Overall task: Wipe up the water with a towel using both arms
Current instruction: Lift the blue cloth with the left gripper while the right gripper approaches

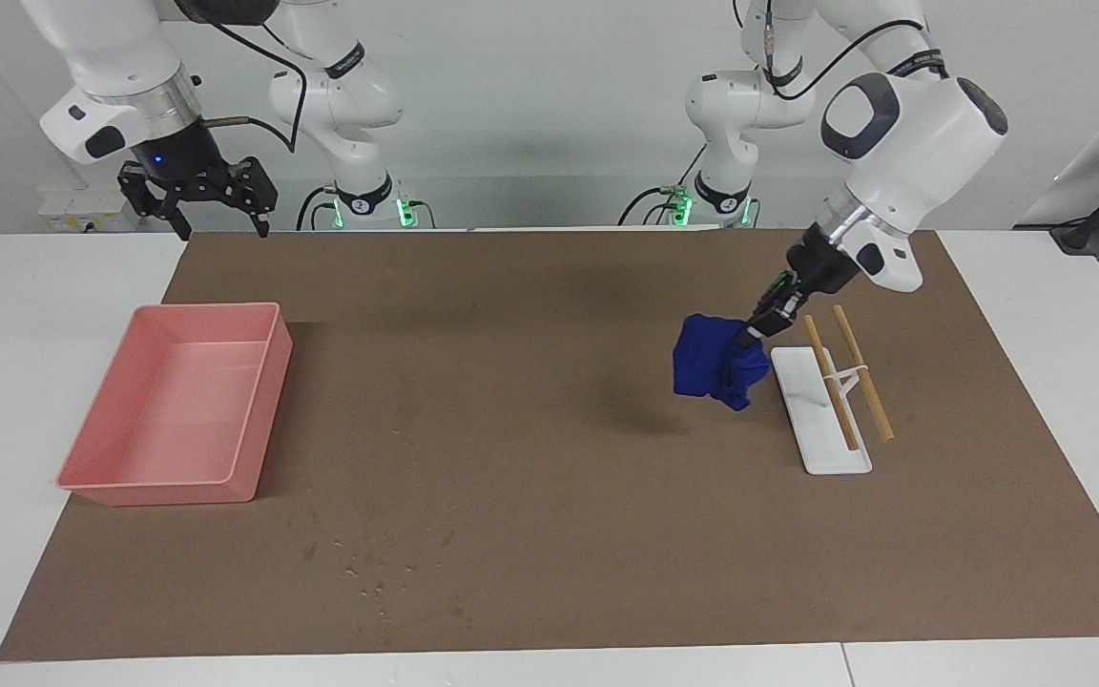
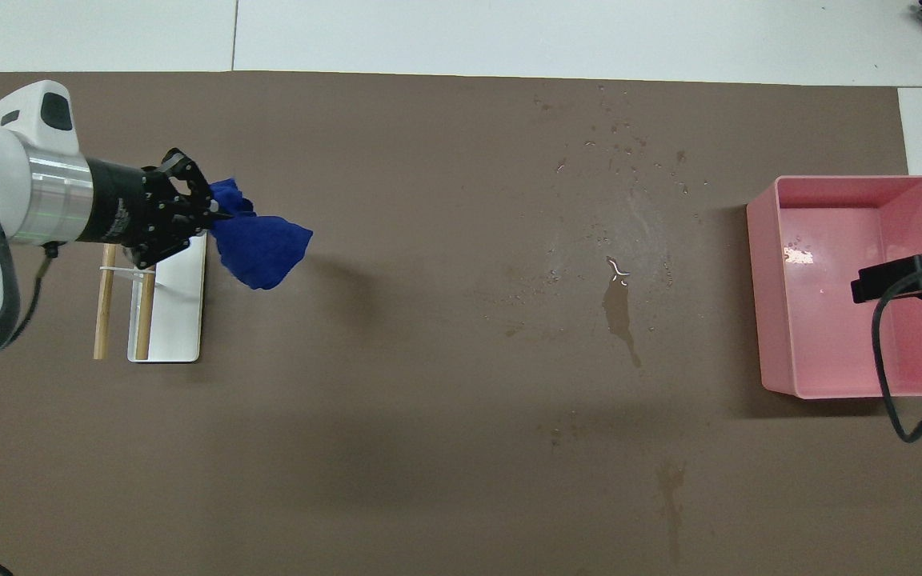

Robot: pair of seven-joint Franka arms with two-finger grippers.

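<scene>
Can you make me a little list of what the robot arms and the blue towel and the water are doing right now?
left gripper: shut on the towel, lifted over the brown mat beside the white tray
right gripper: open, empty, waiting above the mat's edge near the pink tray
water: droplets on the mat, not yet wiped
wooden sticks: across the white tray
</scene>
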